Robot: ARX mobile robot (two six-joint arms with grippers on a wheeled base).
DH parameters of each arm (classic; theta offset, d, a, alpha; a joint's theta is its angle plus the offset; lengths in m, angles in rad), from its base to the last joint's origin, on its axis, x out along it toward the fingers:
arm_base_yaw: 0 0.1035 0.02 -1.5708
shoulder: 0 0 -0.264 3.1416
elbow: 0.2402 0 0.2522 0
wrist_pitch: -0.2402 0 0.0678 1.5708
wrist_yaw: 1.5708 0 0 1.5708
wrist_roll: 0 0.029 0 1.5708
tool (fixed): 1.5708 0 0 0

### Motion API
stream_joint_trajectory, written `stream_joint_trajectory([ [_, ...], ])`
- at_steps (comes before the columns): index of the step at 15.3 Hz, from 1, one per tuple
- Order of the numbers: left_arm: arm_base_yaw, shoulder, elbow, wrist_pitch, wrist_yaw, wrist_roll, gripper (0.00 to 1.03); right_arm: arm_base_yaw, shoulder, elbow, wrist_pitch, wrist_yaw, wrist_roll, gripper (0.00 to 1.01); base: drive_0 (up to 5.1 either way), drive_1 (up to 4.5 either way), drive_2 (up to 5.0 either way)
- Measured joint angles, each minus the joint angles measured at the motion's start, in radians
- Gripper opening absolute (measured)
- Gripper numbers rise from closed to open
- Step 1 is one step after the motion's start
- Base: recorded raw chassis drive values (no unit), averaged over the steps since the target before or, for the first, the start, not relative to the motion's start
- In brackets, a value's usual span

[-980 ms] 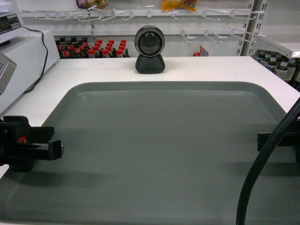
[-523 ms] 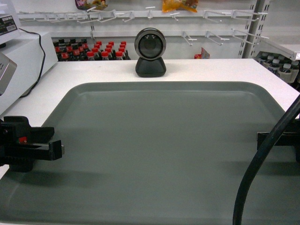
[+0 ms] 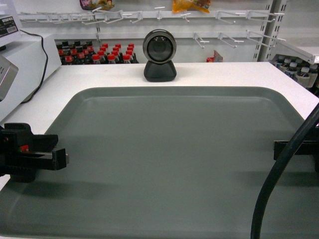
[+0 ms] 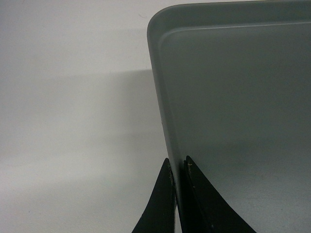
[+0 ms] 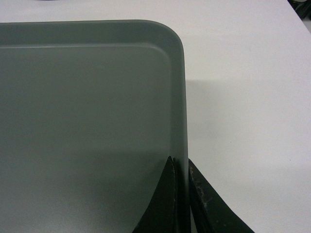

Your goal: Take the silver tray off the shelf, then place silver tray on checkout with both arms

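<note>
The silver tray (image 3: 179, 159) runs past the bottom of the head view, so its near edge and both near corners are cut off. Only the tip of the left hand (image 3: 62, 159) shows at the tray's left rim; the right hand (image 3: 279, 148) is mostly hidden behind a thick black cable (image 3: 279, 174) that crosses the lower right corner. The wrist views are clearer: the left hand (image 4: 178, 167) has one finger outside and one inside the tray's left rim, pinched onto it, and the right hand (image 5: 180, 167) clamps the right rim the same way. Both arms reach in level from the sides. One tray lies over the white bench (image 3: 99, 74), its far edge near the bench's far edge, where one round black-and-silver lens unit (image 3: 159, 55) stands. Whether the tray touches the bench is unclear.
</note>
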Motion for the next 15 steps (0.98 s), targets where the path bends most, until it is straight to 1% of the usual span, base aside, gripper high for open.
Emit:
stream_joint_trajectory([
  [2,0.000,0.000,0.000,0.000,0.000,0.000,0.03,0.000,0.000,0.000,0.000,0.000,0.000,0.03,0.0,0.00,0.0],
  [3,-0.032,0.031,-0.034,0.172,-0.109,-0.034,0.03,0.009,0.043,-0.043,0.219,0.055,0.014,0.03,0.0,0.00,0.0],
  [4,-0.046,0.039,-0.034,0.231,-0.175,-0.055,0.03,0.009,0.081,-0.057,0.328,0.079,0.019,0.03,0.0,0.00,0.0],
  [5,-0.048,0.039,-0.031,0.258,-0.188,-0.059,0.03,0.005,0.111,-0.063,0.393,0.073,0.026,0.03,0.0,0.00,0.0],
  [6,-0.043,0.043,-0.012,0.253,-0.195,-0.064,0.03,-0.002,0.134,-0.058,0.441,0.060,0.028,0.03,0.0,0.00,0.0],
  [8,-0.033,0.089,0.019,0.257,-0.189,-0.069,0.03,-0.018,0.166,-0.025,0.435,0.025,0.023,0.03,0.0,0.00,0.0],
  [9,-0.027,0.130,0.047,0.241,-0.174,-0.071,0.03,-0.042,0.206,0.013,0.386,-0.010,0.023,0.03,0.0,0.00,0.0],
  [10,-0.027,0.180,0.085,0.222,-0.165,-0.072,0.03,-0.069,0.252,0.060,0.336,-0.039,0.013,0.03,0.0,0.00,0.0],
  [11,-0.027,0.208,0.105,0.224,-0.164,-0.071,0.03,-0.081,0.275,0.090,0.314,-0.055,0.007,0.03,0.0,0.00,0.0],
  [13,-0.014,0.304,0.194,0.208,-0.163,-0.071,0.03,-0.108,0.354,0.206,0.263,-0.080,-0.038,0.03,0.0,0.00,0.0],
  [14,-0.007,0.334,0.225,0.199,-0.162,-0.072,0.03,-0.114,0.378,0.244,0.235,-0.090,-0.041,0.03,0.0,0.00,0.0],
  [15,0.003,0.367,0.255,0.191,-0.161,-0.068,0.03,-0.114,0.410,0.283,0.219,-0.091,-0.051,0.03,0.0,0.00,0.0],
])
